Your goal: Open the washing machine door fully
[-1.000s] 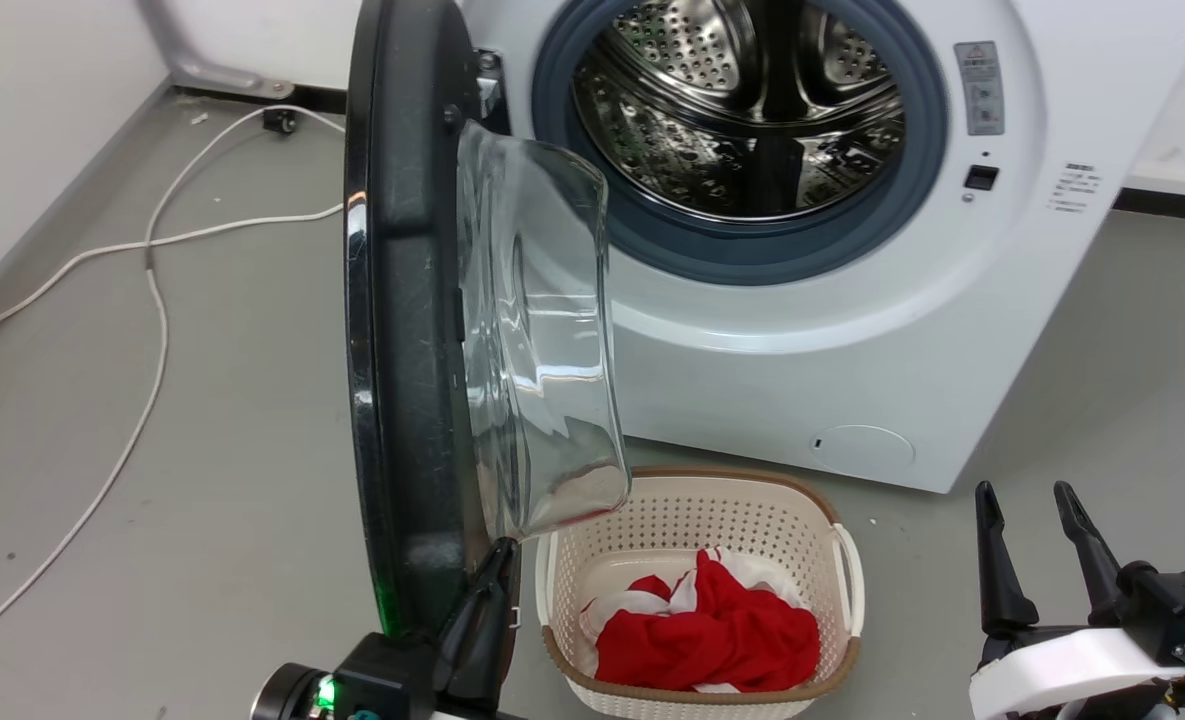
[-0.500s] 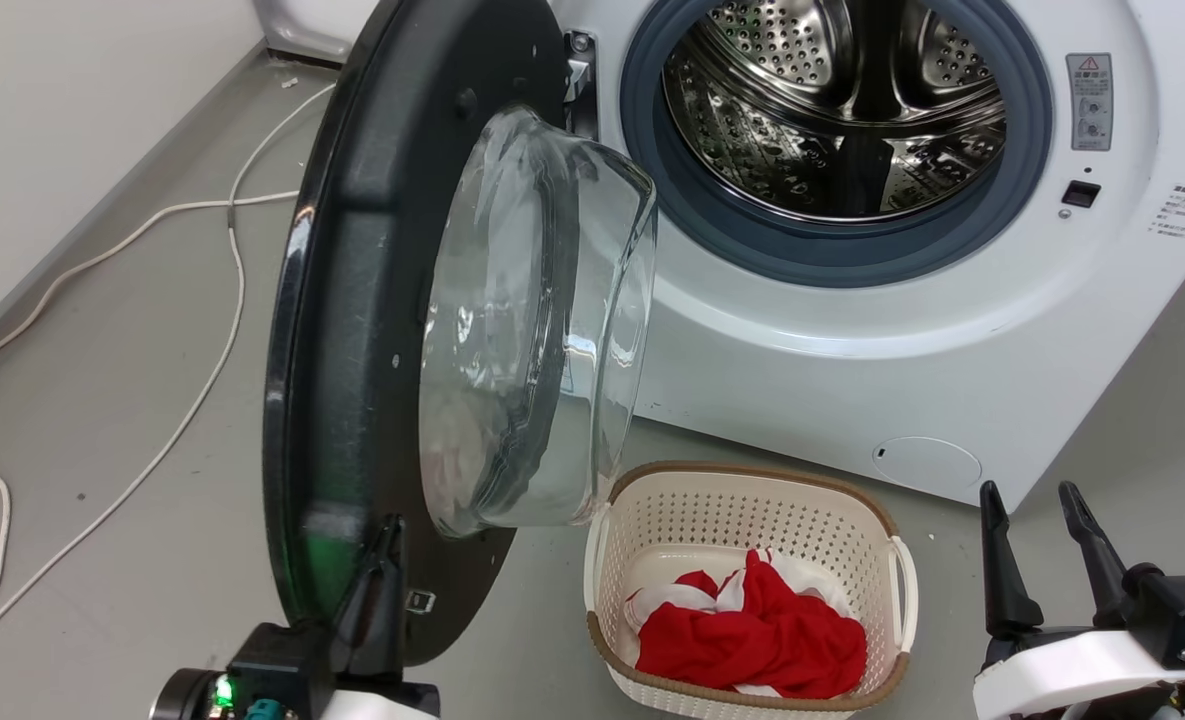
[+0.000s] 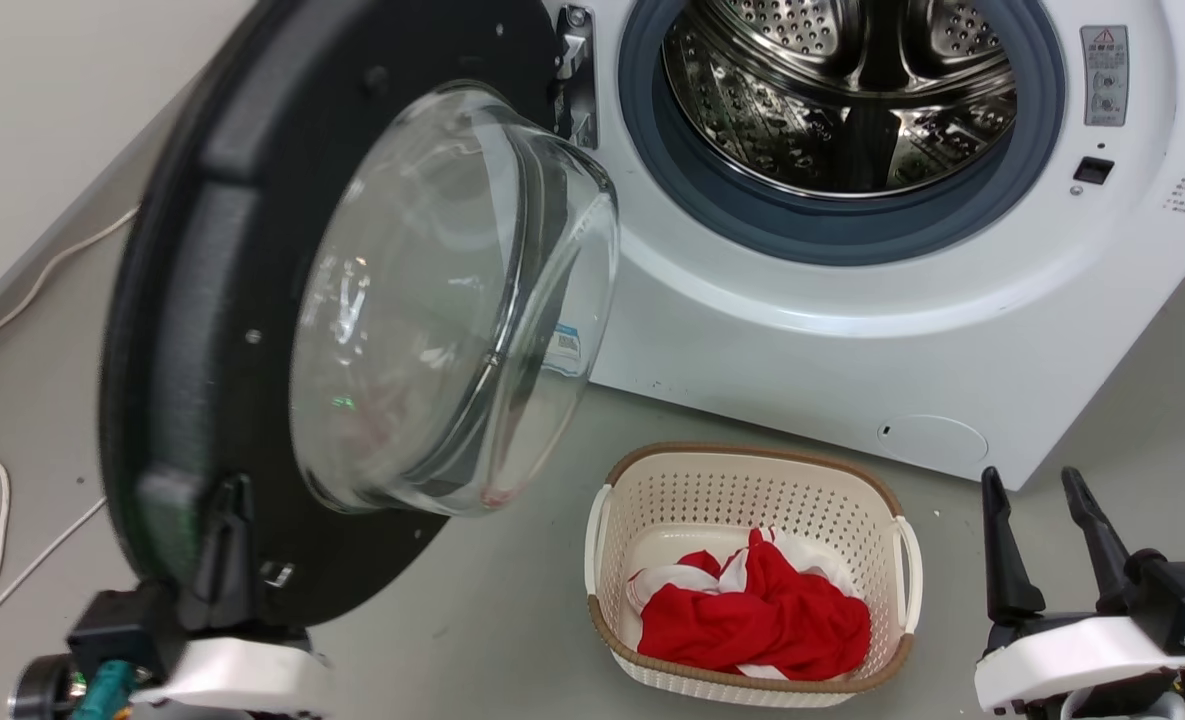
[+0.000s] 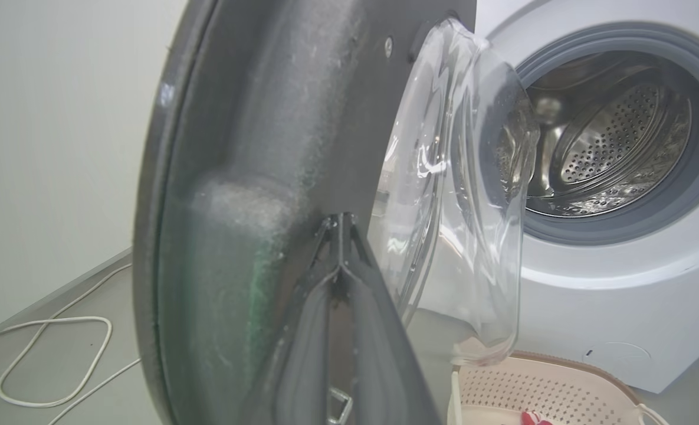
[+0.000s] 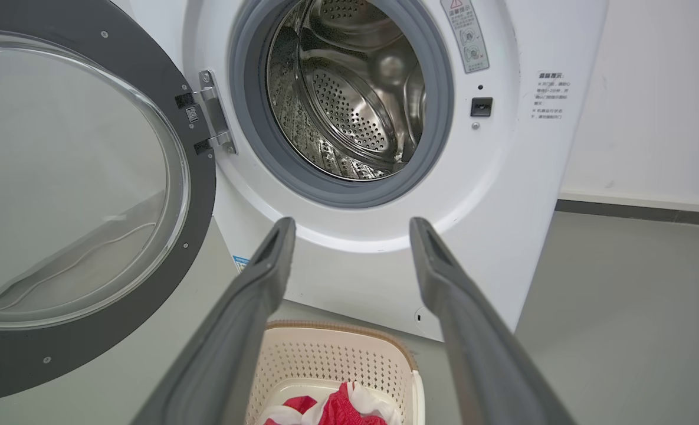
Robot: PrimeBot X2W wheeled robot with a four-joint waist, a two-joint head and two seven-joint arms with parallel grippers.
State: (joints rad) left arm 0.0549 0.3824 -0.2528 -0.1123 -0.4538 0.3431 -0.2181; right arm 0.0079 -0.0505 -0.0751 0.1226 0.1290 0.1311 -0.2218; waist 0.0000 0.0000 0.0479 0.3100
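Fingers of my left gripper (image 3: 232, 495) pressed together against the blurred, cut-off washing machine door (image 3: 192, 300); right gripper (image 3: 1032, 478) spread.

Drum (image 3: 852, 100) access free w/ basket (image 3: 742, 495) below

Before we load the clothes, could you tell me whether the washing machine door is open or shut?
Open: the washing machine door stands swung out on its hinge, steel drum exposed.
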